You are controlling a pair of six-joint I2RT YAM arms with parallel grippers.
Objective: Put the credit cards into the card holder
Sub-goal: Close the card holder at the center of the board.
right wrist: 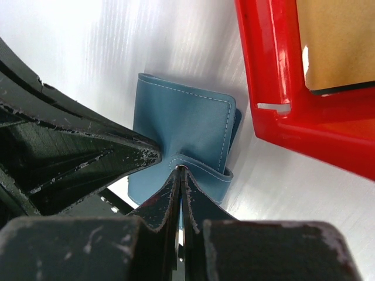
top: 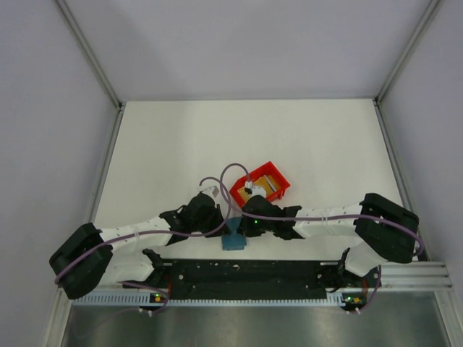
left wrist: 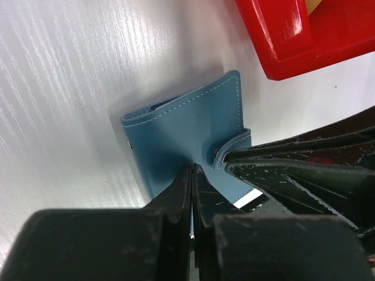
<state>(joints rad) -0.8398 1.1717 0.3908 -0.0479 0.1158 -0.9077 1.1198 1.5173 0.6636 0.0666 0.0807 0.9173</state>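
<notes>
Fingers of the left gripper [left wrist: 193, 171] are pressed tight together, and they pinch the blue cover of the card holder [left wrist: 181, 132]. This gripper sits to the left of the red bin [right wrist: 272, 88] and a bit nearer to the arm bases. The cover puckers where the tips bite it.

The card holder is folded shut. It is just off the red bin's near left corner, not touching it, over the white table [top: 311, 144]. It does not lie flat: it is tipped up between the two grippers. A little strap wraps round its open edge, on the side that faces the red bin.

The right gripper [right wrist: 179, 171] comes next, close to the near side of the red bin. Its fingers are squeezed together too, and they nip the end of that strap. The tips of the two grippers are just beside each other on the holder. Their dark fingers are scratched.

Inside the red bin lie the credit cards [top: 265, 186]. A gold card [right wrist: 334, 41] lies flat at the bottom. A white bit [top: 252, 187] shows toward the red bin's right end in the top view. It may be another card, but it is too small to be sure.
</notes>
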